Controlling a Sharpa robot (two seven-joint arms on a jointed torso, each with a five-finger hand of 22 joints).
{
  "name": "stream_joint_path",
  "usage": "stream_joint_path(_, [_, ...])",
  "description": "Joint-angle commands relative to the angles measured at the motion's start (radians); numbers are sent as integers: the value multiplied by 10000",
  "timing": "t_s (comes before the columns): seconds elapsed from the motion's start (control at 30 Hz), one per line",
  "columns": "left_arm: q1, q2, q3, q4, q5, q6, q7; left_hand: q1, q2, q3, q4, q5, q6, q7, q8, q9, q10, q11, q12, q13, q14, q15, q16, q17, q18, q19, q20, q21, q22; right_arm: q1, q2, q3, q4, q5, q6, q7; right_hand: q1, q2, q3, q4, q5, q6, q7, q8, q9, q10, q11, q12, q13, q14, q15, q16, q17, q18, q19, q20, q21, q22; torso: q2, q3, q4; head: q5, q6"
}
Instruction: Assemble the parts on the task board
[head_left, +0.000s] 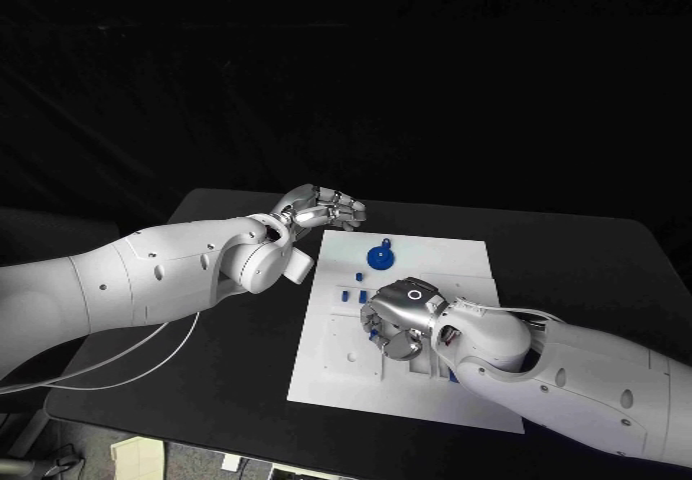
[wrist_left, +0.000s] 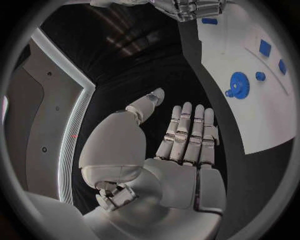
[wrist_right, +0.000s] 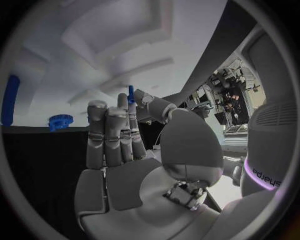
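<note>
the left hand (head_left: 320, 208) hovers spread and empty beside the task board's (head_left: 433, 395) far edge, while the right hand (head_left: 400, 315), over its middle, seems to pinch a small blue part (wrist_right: 131, 94).

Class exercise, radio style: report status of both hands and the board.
Left hand open, off board's far corner. Right hand over task board, pinching small blue part. Blue gear lies unobstructed.
</note>
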Motion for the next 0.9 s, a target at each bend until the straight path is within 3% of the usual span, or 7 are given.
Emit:
stream_joint_path(0.03, [10,5,9,35,69,39,124,38,73,6,32,47,19,28,60,-17,70,33,20,-14,67,11,56,12,99,46,49,-30,13,-19,15,-12,-20,-195,205,-55,75,7,-2,-13,27,76,17,25,1,81,2,8,18,-252,-194,63,-11,461,70,-174,39,222,6,5,0,-1,-13])
stream_joint_path(0.33, [10,-3,9,69,69,56,115,33,72,3,33,45,16,30,60,-20,71,34,17,-18,66,12,53,12,100,47,51,-36,16,-19,87,-49,-98,-281,313,-104,72,7,-3,-20,27,73,18,24,12,78,2,4,30,-255,-194,70,-22,461,63,-177,54,222,-1,-1,-5,12,-42])
stream_joint_path(0.67, [10,-4,9,85,69,70,101,32,73,2,34,45,13,30,59,-22,72,34,16,-21,65,13,51,12,101,47,52,-39,17,-22,277,-226,-237,-336,476,-179,66,7,-5,-23,29,70,19,22,17,73,4,1,37,-257,-192,73,-29,461,56,-177,62,221,-2,-6,6,-30,-48])
stream_joint_path(0.9, [11,-17,9,99,69,90,86,31,74,1,33,44,12,31,60,-24,74,34,15,-24,65,13,49,12,102,47,52,-44,19,-24,290,-246,-275,-200,642,-149,33,8,-11,-17,39,55,27,10,28,49,13,-17,52,-270,-182,79,-53,461,28,-170,78,218,-6,-9,0,-32,-57])
